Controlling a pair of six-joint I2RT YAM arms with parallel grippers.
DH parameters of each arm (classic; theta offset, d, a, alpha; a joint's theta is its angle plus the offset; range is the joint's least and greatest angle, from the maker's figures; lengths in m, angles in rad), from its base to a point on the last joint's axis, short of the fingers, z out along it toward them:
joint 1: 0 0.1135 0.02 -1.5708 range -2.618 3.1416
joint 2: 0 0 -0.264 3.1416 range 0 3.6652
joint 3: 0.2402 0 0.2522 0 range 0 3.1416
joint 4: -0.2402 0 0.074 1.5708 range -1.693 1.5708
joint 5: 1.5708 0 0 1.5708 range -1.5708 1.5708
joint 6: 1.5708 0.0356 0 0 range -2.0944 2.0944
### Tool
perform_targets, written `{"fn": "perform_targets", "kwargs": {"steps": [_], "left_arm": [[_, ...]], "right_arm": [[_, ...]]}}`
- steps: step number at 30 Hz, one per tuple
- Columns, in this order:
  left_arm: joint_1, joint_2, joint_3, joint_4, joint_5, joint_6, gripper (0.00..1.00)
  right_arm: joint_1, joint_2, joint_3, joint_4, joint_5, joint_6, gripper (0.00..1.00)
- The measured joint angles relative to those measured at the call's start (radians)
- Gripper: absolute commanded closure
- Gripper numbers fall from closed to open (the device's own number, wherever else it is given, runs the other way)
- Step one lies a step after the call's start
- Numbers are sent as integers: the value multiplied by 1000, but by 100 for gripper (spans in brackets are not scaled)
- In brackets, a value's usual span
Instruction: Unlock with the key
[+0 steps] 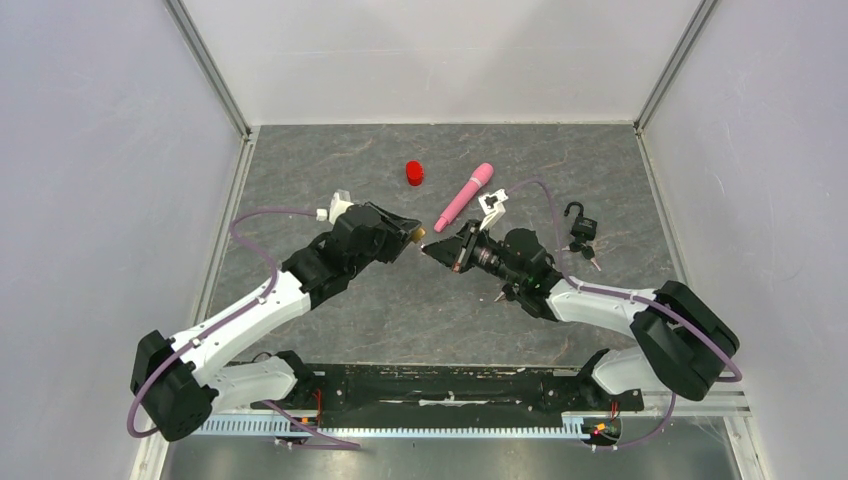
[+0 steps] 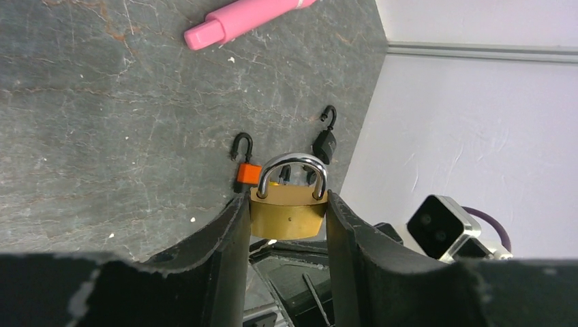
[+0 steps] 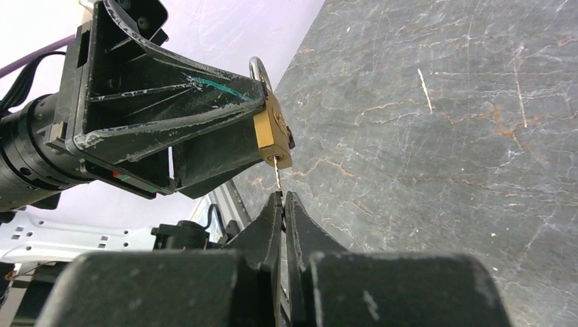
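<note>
Clamps a brass padlock [image 2: 289, 219] by its two narrow sides in the left pincer [image 2: 286, 204], held above the surface [image 1: 330, 170] near its middle. Sets the lock's long axis 12-to-6 in the right wrist view, with the shackle at 12 o'clock and the keyhole end at 6. Flanks the body only, keeping the keyhole end bare. Pinches a key [image 3: 277, 176] in the right pincer [image 3: 283, 199], shut tight, blade along that same axis, tip at 12 meeting the keyhole; cannot tell how deep. Shows, from the top view, a pink marker [image 1: 464, 196] at 1 o'clock of the lock, a red cap [image 1: 414, 173] at 12 and spare padlocks [image 1: 582, 232] at 3, all well apart.
</note>
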Motion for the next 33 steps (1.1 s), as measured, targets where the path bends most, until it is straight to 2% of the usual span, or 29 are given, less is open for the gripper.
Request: {"fn": "perform_targets", "kwargs": {"steps": [9,22,29,33], "left_arm": [[-22,-10,-20,57,4,16,98],[-45,-25,-20,62,77,182,98],[-44,-47,-14,4,55,267,98],[-44,0,45,-132,10,337,98]], "right_arm": [[-43,11,-27,69,-43,47,100],[-113,-10,19,-32,-176,-32,100],[-114,-10,38,-74,-208,-97,100],[-119,-36,30,-171,-158,-168,100]]}}
